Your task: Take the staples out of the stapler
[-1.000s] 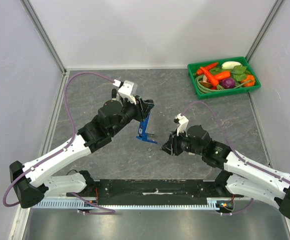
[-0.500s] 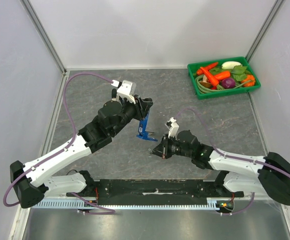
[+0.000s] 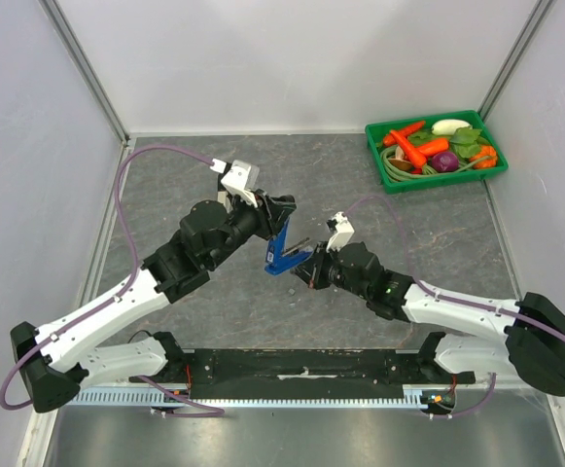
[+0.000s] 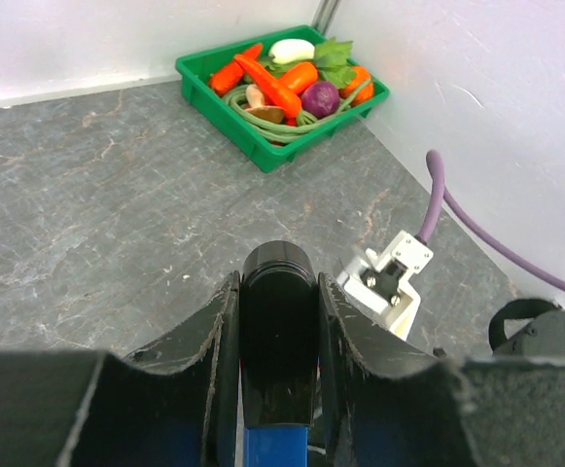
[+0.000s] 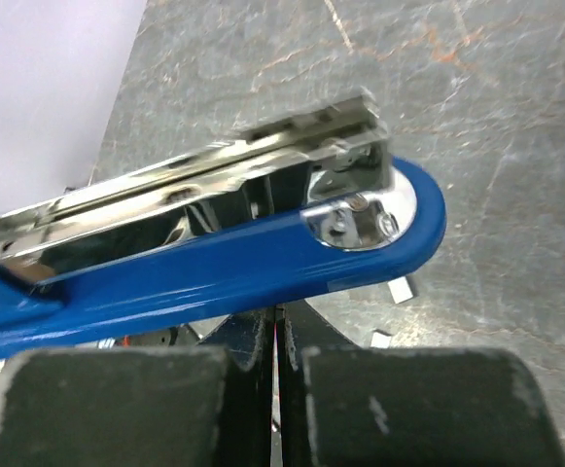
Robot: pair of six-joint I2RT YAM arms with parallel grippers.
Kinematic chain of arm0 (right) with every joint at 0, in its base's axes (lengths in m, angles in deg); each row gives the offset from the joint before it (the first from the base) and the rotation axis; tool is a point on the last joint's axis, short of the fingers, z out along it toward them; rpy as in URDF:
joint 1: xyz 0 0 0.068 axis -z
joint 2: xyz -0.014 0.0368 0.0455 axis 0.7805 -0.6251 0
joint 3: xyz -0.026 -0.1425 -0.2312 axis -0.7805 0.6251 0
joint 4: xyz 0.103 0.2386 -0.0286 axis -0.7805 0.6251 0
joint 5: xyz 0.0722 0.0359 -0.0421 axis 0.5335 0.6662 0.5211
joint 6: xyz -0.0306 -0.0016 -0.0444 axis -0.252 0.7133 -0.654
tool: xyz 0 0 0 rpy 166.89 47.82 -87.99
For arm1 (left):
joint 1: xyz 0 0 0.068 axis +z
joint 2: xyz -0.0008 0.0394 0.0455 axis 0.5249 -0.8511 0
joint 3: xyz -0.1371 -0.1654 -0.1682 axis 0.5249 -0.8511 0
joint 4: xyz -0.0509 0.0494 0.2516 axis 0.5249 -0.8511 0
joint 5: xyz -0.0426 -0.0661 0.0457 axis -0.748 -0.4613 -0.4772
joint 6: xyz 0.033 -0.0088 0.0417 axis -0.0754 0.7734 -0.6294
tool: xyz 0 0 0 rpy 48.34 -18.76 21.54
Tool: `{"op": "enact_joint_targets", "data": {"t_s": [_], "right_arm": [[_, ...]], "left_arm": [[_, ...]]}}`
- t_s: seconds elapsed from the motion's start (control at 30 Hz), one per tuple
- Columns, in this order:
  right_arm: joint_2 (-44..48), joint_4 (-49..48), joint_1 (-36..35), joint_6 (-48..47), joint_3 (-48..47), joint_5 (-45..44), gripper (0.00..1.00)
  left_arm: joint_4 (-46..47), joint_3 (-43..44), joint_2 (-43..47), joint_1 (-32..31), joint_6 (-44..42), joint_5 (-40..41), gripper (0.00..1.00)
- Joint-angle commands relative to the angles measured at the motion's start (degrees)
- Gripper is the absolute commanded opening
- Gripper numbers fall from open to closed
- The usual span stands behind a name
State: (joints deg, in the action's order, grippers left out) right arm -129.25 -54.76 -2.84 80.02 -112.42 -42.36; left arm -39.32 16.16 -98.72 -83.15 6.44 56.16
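"Where's the stapler?"

"Held above the table, mid-workspace, between your two arms. Your left gripper clamps its black end."

"And your right gripper?"

"Its fingers are pressed almost together just under the blue base. You can't tell whether they touch it. Small metal bits lie on the table beneath."

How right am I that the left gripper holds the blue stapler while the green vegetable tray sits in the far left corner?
Not quite: the top external view shows the green vegetable tray in the far right corner. The left gripper does hold the blue stapler.
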Motion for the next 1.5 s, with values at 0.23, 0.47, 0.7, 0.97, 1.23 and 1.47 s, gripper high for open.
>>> {"op": "enact_joint_targets", "data": {"t_s": [0.23,0.47,0.7,0.97,1.23,1.47], "right_arm": [[3.0,9.3,-0.1,-9.7,-9.2,-12.1,0.01],[3.7,11.8,-0.1,-13.0,-12.9,-12.9,0.03],[4.3,11.8,-0.1,-16.9,-15.6,-13.1,0.04],[4.6,4.0,-0.1,-17.0,-16.2,-3.2,0.04],[4.4,5.0,-0.1,-18.0,-17.3,-2.8,0.06],[6.2,10.4,-0.2,-19.6,-15.3,-8.3,0.08]], "left_arm": [[-2.2,1.5,0.4,-0.3,3.4,-9.4,0.02],[-2.9,1.1,-1.2,-0.3,2.5,-10.7,0.02],[-3.8,1.8,-5.5,-0.4,2.0,-14.1,0.02],[-0.9,0.6,-10.4,-0.3,2.9,-18.4,0.02],[-0.8,1.3,-14.3,-0.3,0.9,-9.9,0.02],[-2.8,6.1,-21.3,-0.1,-3.0,5.8,0.02]]}}
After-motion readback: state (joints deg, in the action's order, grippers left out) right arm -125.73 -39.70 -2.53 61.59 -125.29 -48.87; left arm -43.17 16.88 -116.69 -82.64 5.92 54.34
